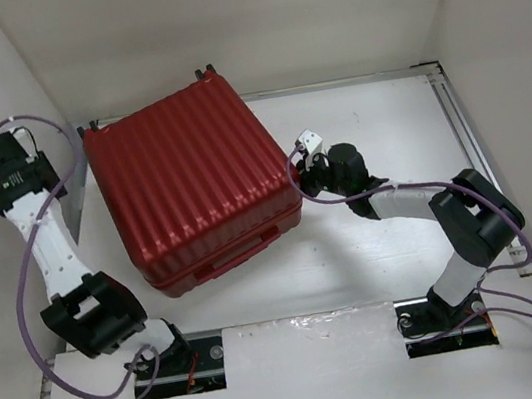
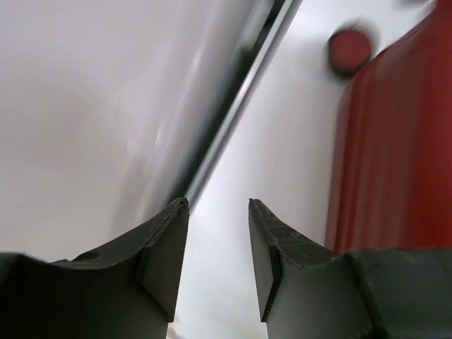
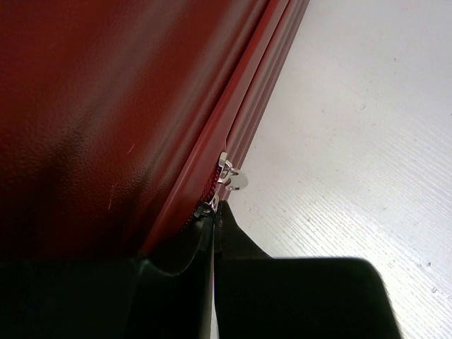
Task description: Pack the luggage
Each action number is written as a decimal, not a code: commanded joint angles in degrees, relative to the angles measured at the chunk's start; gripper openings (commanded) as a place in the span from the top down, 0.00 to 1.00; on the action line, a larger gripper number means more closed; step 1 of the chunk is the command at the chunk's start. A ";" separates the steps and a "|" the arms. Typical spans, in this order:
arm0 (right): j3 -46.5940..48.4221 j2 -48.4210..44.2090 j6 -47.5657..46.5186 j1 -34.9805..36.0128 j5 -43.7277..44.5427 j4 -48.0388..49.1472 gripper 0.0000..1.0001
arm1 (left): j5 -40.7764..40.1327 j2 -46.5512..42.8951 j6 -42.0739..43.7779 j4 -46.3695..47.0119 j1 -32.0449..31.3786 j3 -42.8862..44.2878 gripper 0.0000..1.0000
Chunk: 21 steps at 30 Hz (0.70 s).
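**Zip tab could slip**

R gripper (image 3: 213, 215) was closed, apparently pinching a small silver metal zip pull (image 3: 207, 207) at the 3 o'clock edge of the shut dark-red ribbed hard-shell suitcase (image 1: 192, 181), which lay centre-left on the white table (image 1: 385, 120). L gripper (image 2: 219, 240) gaped empty at its 9 o'clock. Risk: the thin tab slips out if tugged off the zip line.

luggage (image 1: 193, 186) — dark red, ribbed | table (image 1: 375, 121) white | wheel (image 2: 349, 49) — blurred, perhaps red-centred
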 commanded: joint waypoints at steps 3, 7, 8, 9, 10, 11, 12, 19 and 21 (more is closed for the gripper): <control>1.44 0.66 0.25 -0.04 3.28 5.98 1.00 | 3.88 -10.44 -6.32 6.15 -0.29 -13.40 0.66; 1.44 0.66 0.25 -0.04 2.75 5.98 1.00 | 2.30 -2.55 -4.49 10.46 -1.77 -20.98 0.71; 1.44 0.66 0.25 -0.04 2.75 5.98 1.00 | 5.00 -0.44 -3.52 10.46 -2.57 -22.29 0.72; 0.92 -0.12 0.25 -0.04 3.36 5.98 1.00 | 6.59 1.85 -2.20 10.99 -3.80 -22.31 0.73; 0.30 -1.00 0.94 -0.04 3.37 5.98 1.00 | 7.13 6.13 -1.32 10.99 -7.46 -22.31 0.73; 0.30 -1.61 1.65 -0.04 3.37 5.98 1.00 | 7.14 8.18 0.17 10.99 -9.68 -22.31 0.75; -0.66 -2.32 1.65 -0.04 3.89 6.67 1.00 | 7.74 9.94 0.70 10.38 -11.70 -21.70 0.75; -7.44 -10.58 3.59 -0.04 7.67 8.17 1.00 | 19.35 21.38 4.31 7.66 -26.65 -10.29 0.75; -9.63 -12.94 4.11 -0.82 8.28 7.65 1.00 | 19.96 24.27 4.31 7.13 -29.98 -7.20 0.73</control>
